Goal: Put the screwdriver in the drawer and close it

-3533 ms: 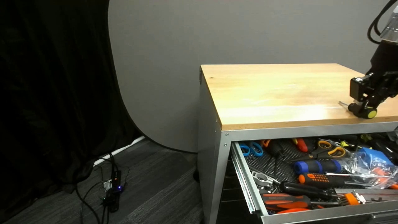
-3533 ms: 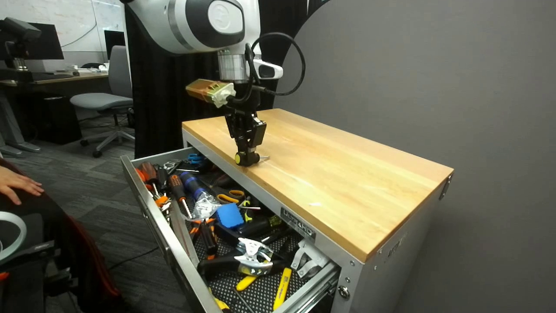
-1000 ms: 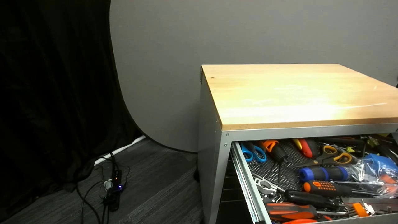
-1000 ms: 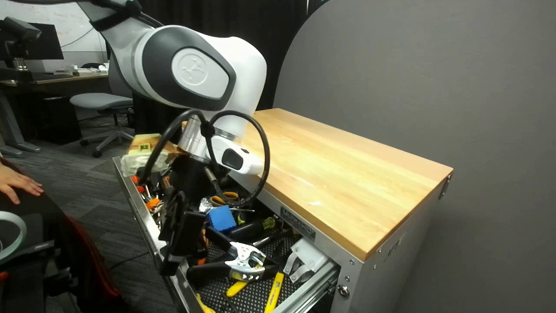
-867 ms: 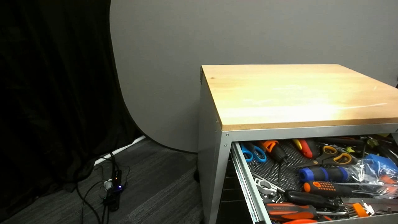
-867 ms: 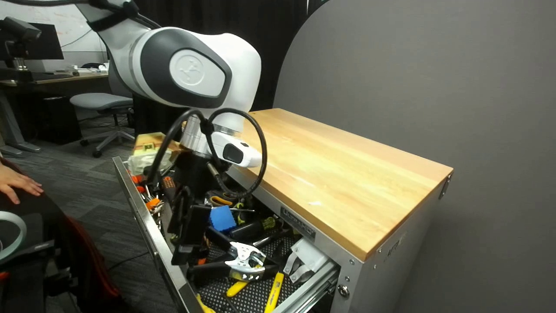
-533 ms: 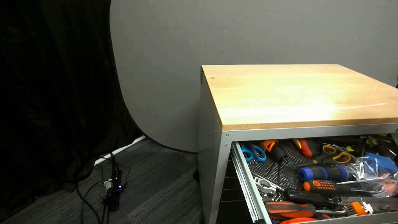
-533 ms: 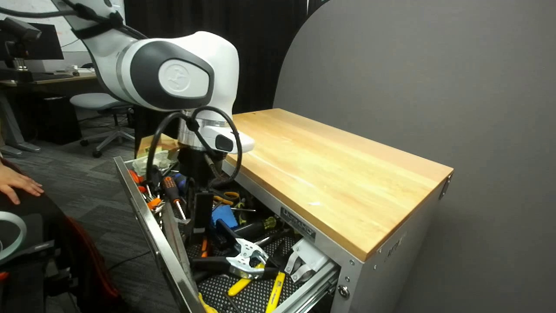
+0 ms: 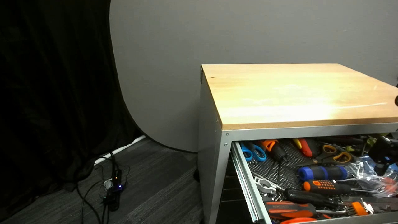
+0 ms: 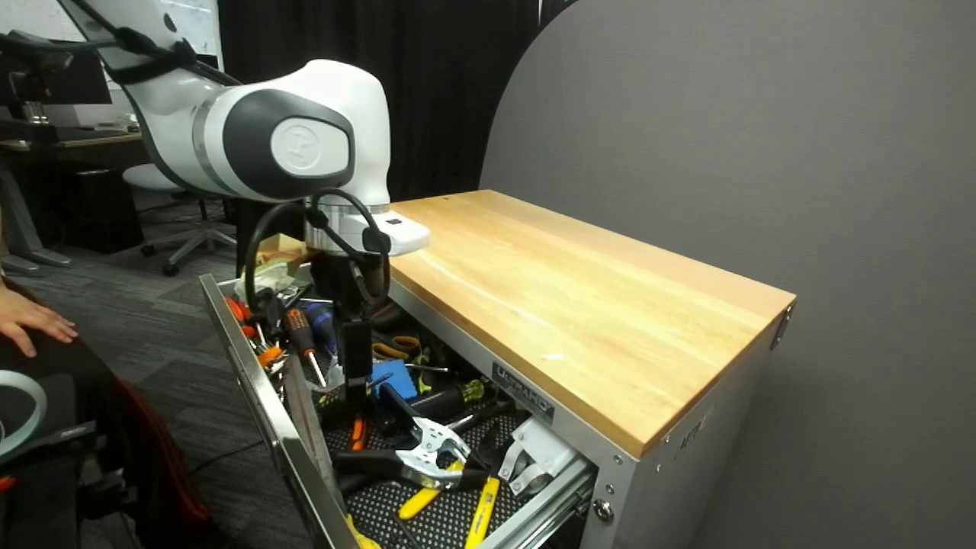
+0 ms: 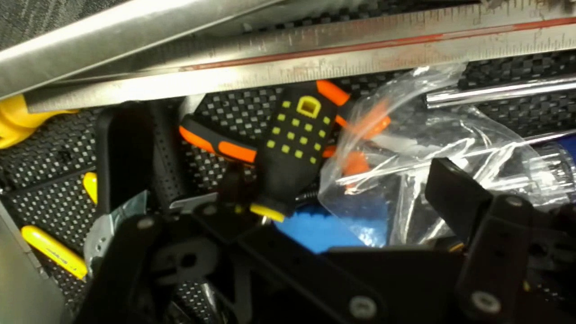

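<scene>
A: In which state is the black two-fingered robot gripper?

B: It is released: in the wrist view, its two fingers stand well apart from each other. It points down into the wide, shallow, grey-walled metal drawer, and the white and dark grey robot arm reaches there from the left.

A: And where is the small black screwdriver with yellow dots on its handle?

B: It lies inside this drawer, over a black-and-orange-handled tool. Seen from the wrist, its handle is in the space between the fingers, closer to one of them; whether it touches this finger, one cannot tell. The gripper hides its front end in part.

A: Which things are near to it?

B: A blue block, a clear plastic bag and a long steel ruler with a red stripe. In an exterior view, a black-and-silver spring clamp lies nearer and more to the right. In an exterior view, a thick blue-and-black cylindrical handle lies to the left of the gripper.

A: Is the drawer closed?

B: No. In both exterior views it is pulled out from the grey metal cabinet, under the light wooden tabletop, and the closing is not yet done.
</scene>
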